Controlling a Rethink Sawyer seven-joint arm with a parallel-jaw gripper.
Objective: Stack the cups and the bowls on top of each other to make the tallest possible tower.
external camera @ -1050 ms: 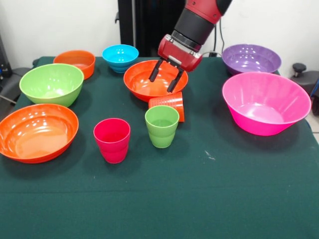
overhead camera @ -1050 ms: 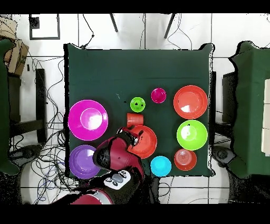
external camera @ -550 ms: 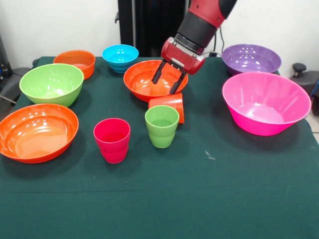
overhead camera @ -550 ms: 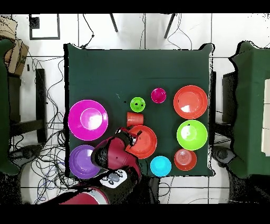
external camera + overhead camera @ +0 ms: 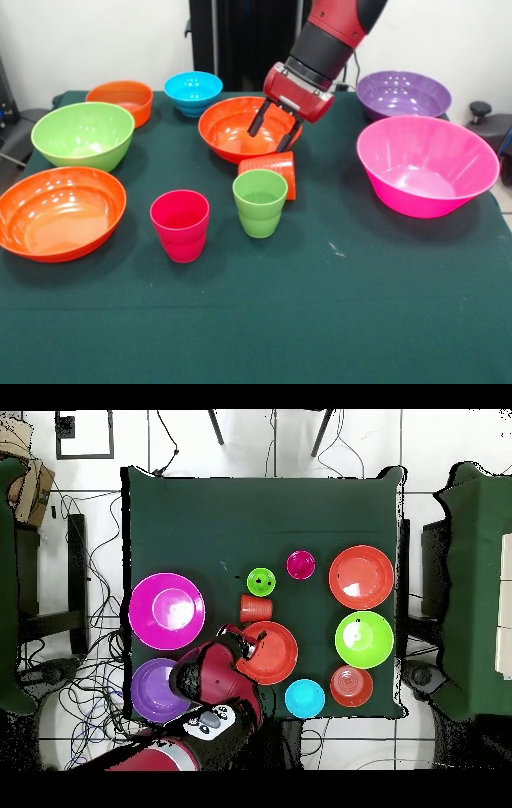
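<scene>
Since 1 s ago: gripper (image 5: 274, 134) has lowered a bit and moved slightly toward the table's near edge; orange cup has slid slightly that way too, other cups and bowls haven't shifted. Fingers spread, holding nothing, hanging over the rim of the wide orange bowl (image 5: 236, 130) at mid-table.

Orange cup (image 5: 272, 170) lies on its side, touching that bowl's near wall, just behind the upright green cup (image 5: 259, 202). Magenta cup (image 5: 180, 225) upright, near the green one, not touching.

Edges: second wide orange bowl (image 5: 58, 212) sits at the front view's left edge of the table (image 5: 336, 320), med. green bowl (image 5: 82, 134) behind it. Small orange bowl (image 5: 122, 100) and blue bowl (image 5: 193, 92) close to the far edge. Purple bowl (image 5: 402, 94) at the far right corner, big pink bowl (image 5: 426, 165) just in front, reaching the right edge.

Open room: whole near half of the cloth is bare; also a strip btwn the cups and the pink bowl.

No labels or writing legible.
</scene>
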